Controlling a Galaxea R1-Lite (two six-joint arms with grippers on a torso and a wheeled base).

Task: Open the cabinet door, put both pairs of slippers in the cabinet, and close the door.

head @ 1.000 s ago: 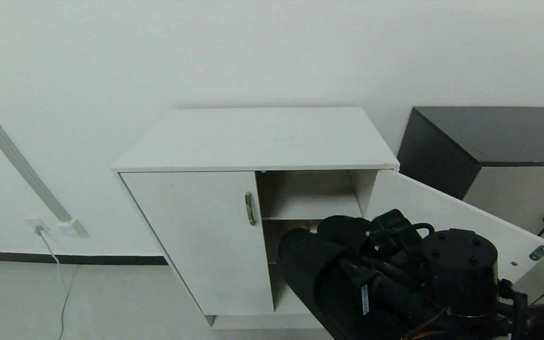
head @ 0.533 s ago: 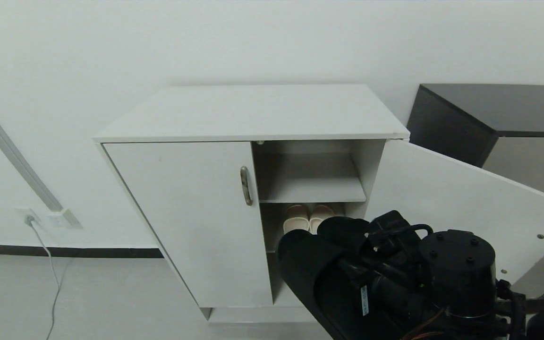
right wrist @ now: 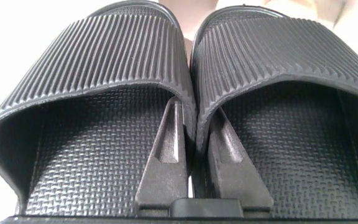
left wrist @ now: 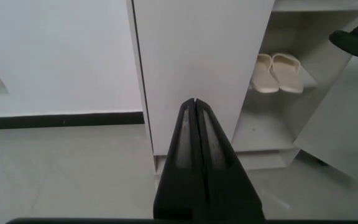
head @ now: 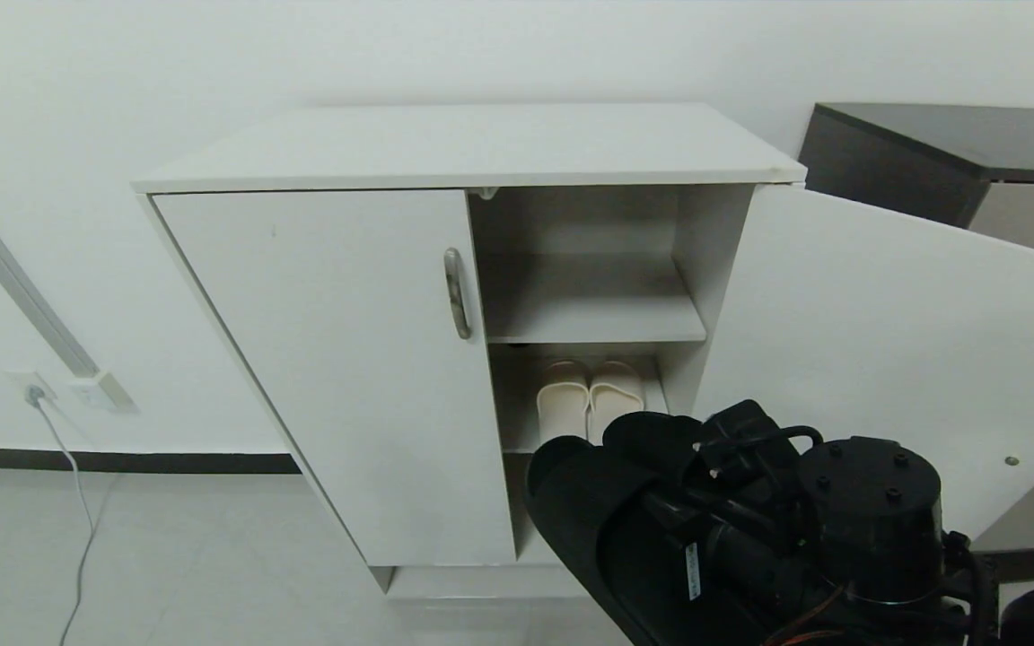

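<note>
In the head view, we see the white cabinet with its right door swung wide and its left door closed. A cream pair of slippers sits side by side on the middle shelf, behind the open side. The black slippers hang low in front of that opening, off the floor.

In the left wrist view, the left gripper has its fingers pressed together, holding nothing, facing the closed door. The cream pair reaches the front edge of its shelf.

In the right wrist view, the right gripper has one finger inside each black slipper, pinching their adjoining walls together.
</note>
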